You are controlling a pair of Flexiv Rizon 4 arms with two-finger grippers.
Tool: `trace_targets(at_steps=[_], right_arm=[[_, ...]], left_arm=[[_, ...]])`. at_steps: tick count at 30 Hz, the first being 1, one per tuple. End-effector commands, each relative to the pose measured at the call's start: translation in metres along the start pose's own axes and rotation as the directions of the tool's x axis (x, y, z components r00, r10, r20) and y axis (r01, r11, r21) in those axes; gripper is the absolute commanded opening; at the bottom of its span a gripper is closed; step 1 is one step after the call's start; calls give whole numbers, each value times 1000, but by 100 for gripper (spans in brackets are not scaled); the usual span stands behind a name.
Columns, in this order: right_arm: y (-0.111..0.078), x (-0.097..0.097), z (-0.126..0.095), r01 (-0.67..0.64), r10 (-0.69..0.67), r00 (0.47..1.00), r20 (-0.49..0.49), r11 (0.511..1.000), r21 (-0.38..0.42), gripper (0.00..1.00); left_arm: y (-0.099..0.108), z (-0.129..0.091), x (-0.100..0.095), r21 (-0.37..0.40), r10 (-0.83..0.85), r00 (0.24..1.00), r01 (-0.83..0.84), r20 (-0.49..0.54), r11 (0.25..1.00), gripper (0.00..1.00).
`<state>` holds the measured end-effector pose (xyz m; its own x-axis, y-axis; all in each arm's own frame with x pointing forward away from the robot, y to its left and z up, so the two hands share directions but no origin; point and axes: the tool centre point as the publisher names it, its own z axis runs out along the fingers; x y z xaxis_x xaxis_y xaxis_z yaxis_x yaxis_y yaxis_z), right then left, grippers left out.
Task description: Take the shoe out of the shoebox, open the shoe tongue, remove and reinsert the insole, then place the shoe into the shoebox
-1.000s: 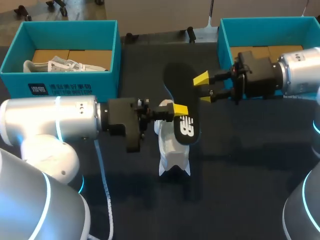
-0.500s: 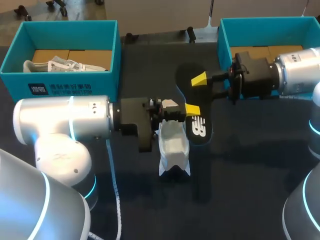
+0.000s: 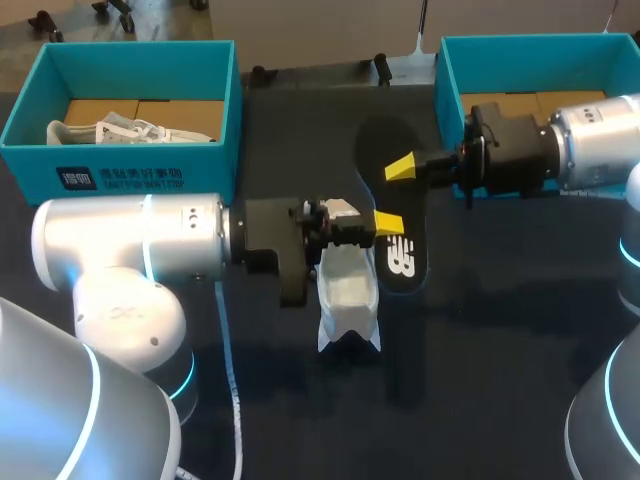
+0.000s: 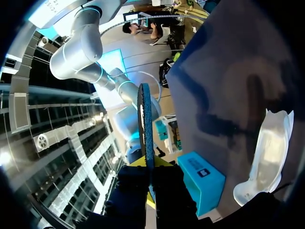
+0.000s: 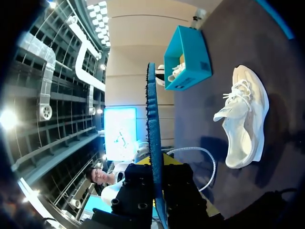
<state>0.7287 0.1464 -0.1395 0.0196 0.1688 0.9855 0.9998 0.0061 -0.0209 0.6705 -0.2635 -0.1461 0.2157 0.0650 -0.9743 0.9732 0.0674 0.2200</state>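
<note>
A black insole [image 3: 405,205] hangs above the dark table, held at both ends. My left gripper [image 3: 385,224] is shut on its heel end, near the white logo. My right gripper [image 3: 405,170] is shut on its edge nearer the toe. The white shoe [image 3: 347,295] lies on the table just under and beside the left gripper. In the left wrist view the insole [image 4: 145,129] stands edge-on between the fingers of the gripper [image 4: 151,169], with the shoe [image 4: 267,157] off to the side. The right wrist view shows the insole [image 5: 152,119] edge-on in its gripper [image 5: 159,169], the shoe [image 5: 243,119] beyond.
A teal shoebox [image 3: 130,55] at the back left holds another white shoe [image 3: 110,130]. A second teal shoebox [image 3: 450,80] stands at the back right, behind my right arm. A white cable [image 3: 225,380] runs along the table by my left arm.
The right gripper's fingers have shut onto the insole. The left arm carried the insole a little to the right, then stayed still.
</note>
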Motion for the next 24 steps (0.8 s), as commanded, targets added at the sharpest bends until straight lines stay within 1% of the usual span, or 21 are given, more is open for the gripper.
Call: trace_targets(at_steps=[1,2,3,4,5,6,10,17,20,24], right_arm=[[1,-1,2,1,-1,1000,-2,1000,0,0],[1,-2,2,0,0,1000,-4,1000,-3,0],[1,-3,1,-2,2,1000,-6,1000,-6,0],[1,-4,1,-2,2,1000,-7,1000,-7,0],[1,-4,1,-2,2,1000,-9,1000,-8,0],[1,-5,1,-3,3,1000,-11,1000,-11,0],[1,-8,-1,-7,7,1000,-19,1000,-15,0],[2,-13,-1,-18,18,1000,-25,1000,-16,0],[1,-17,-1,-25,24,999,-27,1000,-18,0],[0,-20,0,-30,29,999,-30,999,-18,0]], left_arm=[[-4,-1,1,-4,-5,1000,5,-5,1000,0],[-5,-1,1,-6,-9,1000,9,-5,1000,0],[-5,-2,0,-5,-18,1000,18,-5,1000,15],[-5,-3,-1,-5,-21,1000,21,-5,1000,44],[-5,-4,-1,-8,-21,1000,21,-7,1000,81],[-4,-6,-1,-10,-22,1000,22,-9,1000,100],[-2,-15,-1,-19,-36,999,35,-21,999,100],[3,-32,8,-32,-54,996,52,-64,998,100],[7,-41,10,-27,-66,993,64,-93,998,100],[12,-48,11,-29,-78,988,75,-133,997,100]])
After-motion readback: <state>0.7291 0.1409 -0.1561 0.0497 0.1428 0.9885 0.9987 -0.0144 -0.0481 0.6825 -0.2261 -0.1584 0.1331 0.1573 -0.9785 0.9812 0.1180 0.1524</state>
